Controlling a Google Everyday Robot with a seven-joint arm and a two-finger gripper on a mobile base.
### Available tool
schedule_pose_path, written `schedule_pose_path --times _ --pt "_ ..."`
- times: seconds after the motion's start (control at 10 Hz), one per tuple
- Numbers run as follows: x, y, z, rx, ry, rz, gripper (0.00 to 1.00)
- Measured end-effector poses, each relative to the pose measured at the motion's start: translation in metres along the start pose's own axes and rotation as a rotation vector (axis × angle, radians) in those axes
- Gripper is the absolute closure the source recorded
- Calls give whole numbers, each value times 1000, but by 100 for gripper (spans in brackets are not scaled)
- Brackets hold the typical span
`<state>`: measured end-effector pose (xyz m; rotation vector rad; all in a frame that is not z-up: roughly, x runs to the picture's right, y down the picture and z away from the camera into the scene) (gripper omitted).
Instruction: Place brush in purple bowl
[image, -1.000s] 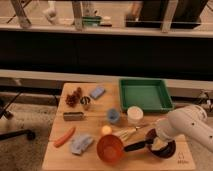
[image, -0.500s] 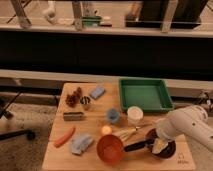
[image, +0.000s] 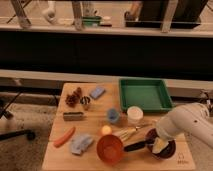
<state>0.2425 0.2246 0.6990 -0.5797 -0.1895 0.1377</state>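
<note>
The purple bowl (image: 168, 151) sits at the front right of the wooden table, partly covered by my arm. My gripper (image: 158, 145) is right over the bowl, at its left side. The brush (image: 134, 146) shows as a thin dark handle sticking out leftward from the gripper, across the bowl's left rim, toward the orange bowl (image: 109, 148). The brush's head end is hidden under the gripper. A pale patch shows inside the bowl at the gripper.
A green tray (image: 145, 94) stands at the back right, with a white cup (image: 134, 114) and a blue cup (image: 113, 116) in front of it. A wire whisk (image: 129, 132), a small orange ball (image: 105, 130), an orange stick (image: 64, 136) and a blue cloth (image: 80, 144) lie nearby.
</note>
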Motion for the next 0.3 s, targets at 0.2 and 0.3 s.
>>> schedule_pose_path --times 0.2,0.3 --pt "-3 -3 -4 -18 10 11 20" --pt "-2 -3 -6 -28 17 20 20"
